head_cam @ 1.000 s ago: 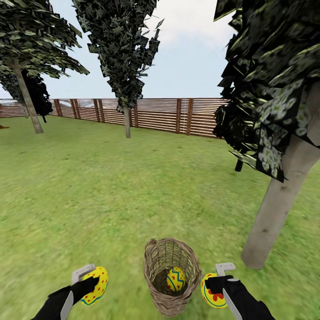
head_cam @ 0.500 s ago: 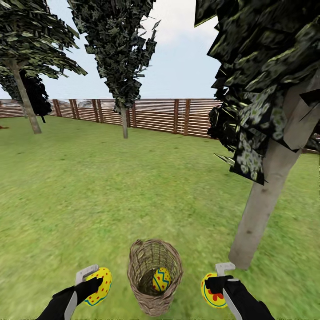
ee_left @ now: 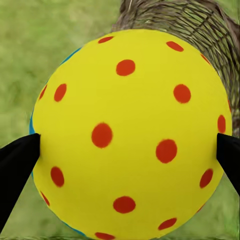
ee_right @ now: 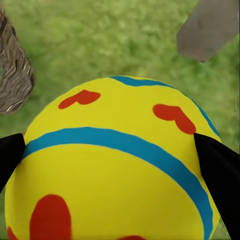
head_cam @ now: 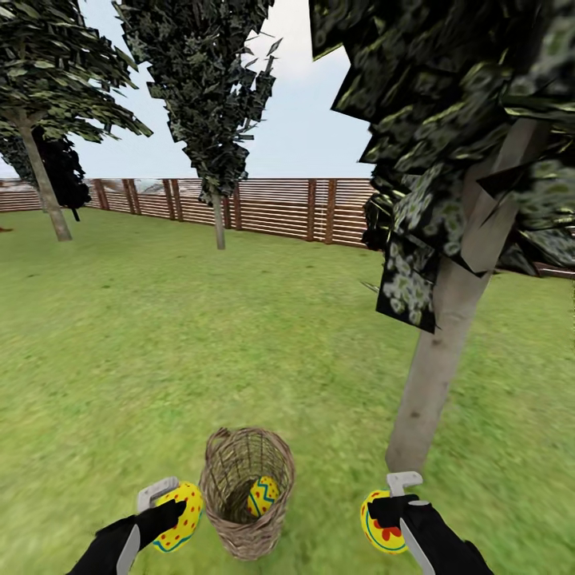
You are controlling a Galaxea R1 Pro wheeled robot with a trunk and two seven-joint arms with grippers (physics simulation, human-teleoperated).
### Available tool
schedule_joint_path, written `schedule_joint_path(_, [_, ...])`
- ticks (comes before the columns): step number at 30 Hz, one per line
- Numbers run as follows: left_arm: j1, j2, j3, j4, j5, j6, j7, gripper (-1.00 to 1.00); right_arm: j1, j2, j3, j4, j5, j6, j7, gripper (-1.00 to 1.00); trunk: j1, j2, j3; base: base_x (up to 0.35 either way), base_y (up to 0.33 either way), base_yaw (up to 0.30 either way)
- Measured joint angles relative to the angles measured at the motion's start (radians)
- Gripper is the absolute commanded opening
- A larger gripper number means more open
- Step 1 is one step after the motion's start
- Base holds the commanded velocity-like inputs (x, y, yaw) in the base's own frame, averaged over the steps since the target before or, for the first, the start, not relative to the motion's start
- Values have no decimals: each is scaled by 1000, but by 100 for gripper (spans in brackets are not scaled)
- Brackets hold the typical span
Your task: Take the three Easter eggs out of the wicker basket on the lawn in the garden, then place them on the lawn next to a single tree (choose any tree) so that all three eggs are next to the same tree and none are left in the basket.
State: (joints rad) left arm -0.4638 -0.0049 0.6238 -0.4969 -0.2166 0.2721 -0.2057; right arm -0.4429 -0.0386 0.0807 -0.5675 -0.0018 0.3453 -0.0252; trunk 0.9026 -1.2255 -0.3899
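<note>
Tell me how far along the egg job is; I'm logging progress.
Two eggs are out: the left gripper holds a dotted egg, the right gripper a striped egg. None lies by the tree yet. A third egg remains in the wicker basket.

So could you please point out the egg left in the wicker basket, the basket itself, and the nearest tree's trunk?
Egg in basket [head_cam: 263, 496], head view, on its yellow shell.
Wicker basket [head_cam: 226, 525], head view, on the woven front wall.
Tree trunk [head_cam: 425, 391], head view, on the bare lower trunk.
</note>
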Motion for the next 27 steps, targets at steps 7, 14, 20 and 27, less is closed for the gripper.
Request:
schedule_joint_path(7, [0, -3, 0, 15, 0, 0, 0, -100, 0, 0, 0, 0, 0, 0, 0, -100, -27, 49, 22, -81, -340, 0])
schedule_joint_path(14, [0, -28, -1, 30, 2, -13, 83, -100, 0, 0, 0, 0, 0, 0, 0, -100, -54, 98, 44, -81, -340, 0])
schedule_joint_path(20, [0, -20, 1, 42, 4, -10, 76, -100, 0, -1, 0, 0, 1, 0, 0, -100, -77, 140, 63, -81, -340, 0])
schedule_joint_path(27, [0, -21, -2, 42, 5, -10, 77, -100, 0, -1, 0, 0, 0, 1, 0, -100, -104, 189, 85, -58, -340, -38])
